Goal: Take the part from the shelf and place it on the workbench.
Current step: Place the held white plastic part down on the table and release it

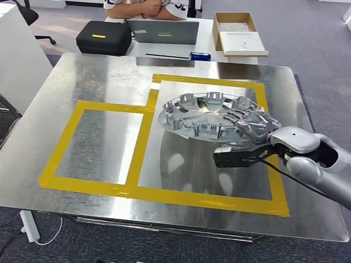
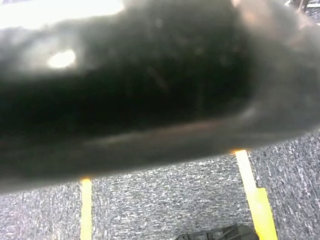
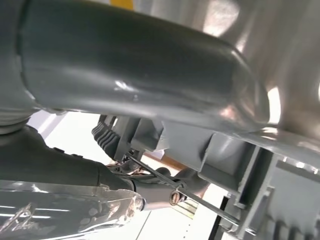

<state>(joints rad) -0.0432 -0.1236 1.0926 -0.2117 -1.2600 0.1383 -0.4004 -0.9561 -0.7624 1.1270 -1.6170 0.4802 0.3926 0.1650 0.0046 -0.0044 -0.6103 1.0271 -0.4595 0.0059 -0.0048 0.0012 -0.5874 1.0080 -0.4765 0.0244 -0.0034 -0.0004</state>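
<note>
The right hand [image 1: 253,127] is gripping the rim of the silver wheel-cover part [image 1: 203,116], hovering tilted inside the larger yellow-taped square [image 1: 146,124] on the workbench [image 1: 103,71]. It should level the part before its fingers part.

The round, ribbed silver part [image 1: 203,116] lies tilted over the workbench [image 1: 103,76], inside yellow tape.
</note>
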